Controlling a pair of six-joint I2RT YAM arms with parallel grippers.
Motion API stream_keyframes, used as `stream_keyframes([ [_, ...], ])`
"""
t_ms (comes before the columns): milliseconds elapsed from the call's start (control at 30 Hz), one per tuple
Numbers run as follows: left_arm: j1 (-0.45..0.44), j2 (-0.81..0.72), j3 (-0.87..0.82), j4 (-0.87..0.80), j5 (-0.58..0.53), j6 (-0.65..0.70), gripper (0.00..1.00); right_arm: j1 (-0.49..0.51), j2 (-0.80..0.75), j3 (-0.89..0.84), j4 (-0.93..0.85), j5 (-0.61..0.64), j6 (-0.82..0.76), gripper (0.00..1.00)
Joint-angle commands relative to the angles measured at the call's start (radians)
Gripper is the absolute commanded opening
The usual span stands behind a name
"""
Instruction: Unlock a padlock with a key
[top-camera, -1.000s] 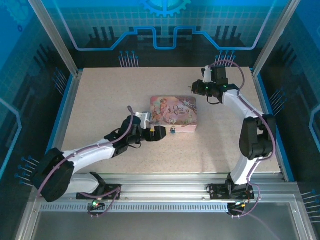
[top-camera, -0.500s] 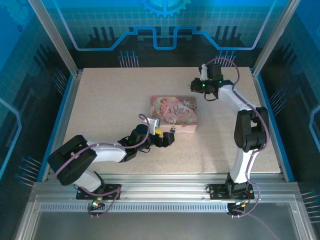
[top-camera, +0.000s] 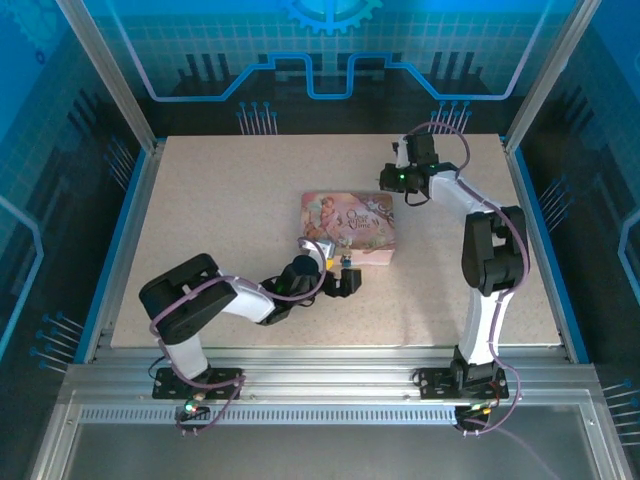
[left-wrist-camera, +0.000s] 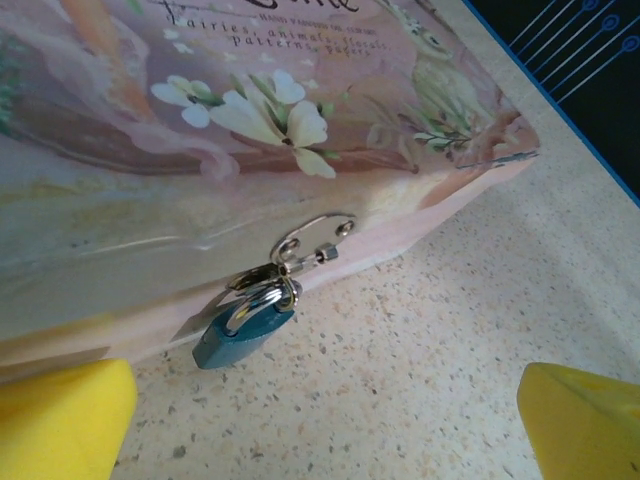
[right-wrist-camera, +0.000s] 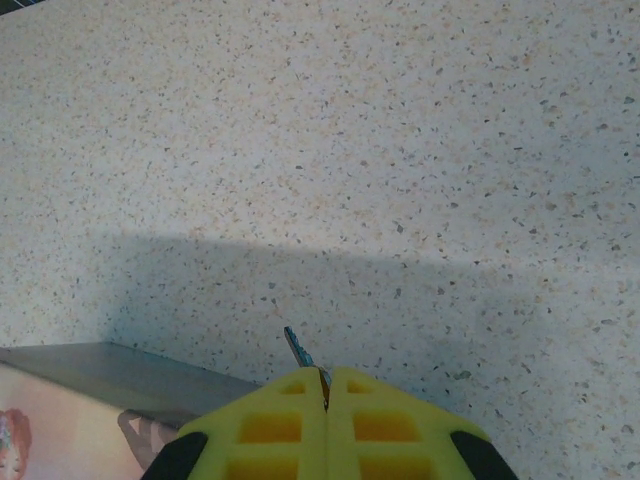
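Your left fingers (left-wrist-camera: 60, 420) are spread wide with nothing in them. They're low over the surface (left-wrist-camera: 430, 330) and aimed at the padlock (left-wrist-camera: 243, 335). It's a tiny teal thing with a silvery shackle, hooked through the wire clasp (left-wrist-camera: 315, 235) on the near side of the pink box (left-wrist-camera: 200, 150). Its body hangs down by the surface, ahead of the gap between your yellow tips, touching neither. Just past the box's far right corner, your right fingers (right-wrist-camera: 300, 420) are pressed together, pinching the key (right-wrist-camera: 297, 347), small blade poking out over bare surface.
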Motion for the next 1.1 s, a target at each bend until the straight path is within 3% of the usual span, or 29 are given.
stream_keyframes([
  [0,-0.012,0.04,0.045,0.059,-0.026,0.034,0.99,0.015,0.024,0.044,-0.012,0.001,-0.011,0.0],
  [767,-0.006,0.146,0.102,0.192,0.12,0.006,0.98,0.051,0.034,-0.021,0.02,-0.011,-0.017,0.0],
  [1067,0.041,0.144,0.089,0.254,0.207,-0.081,0.86,0.051,0.02,-0.041,0.031,-0.015,-0.021,0.0],
])
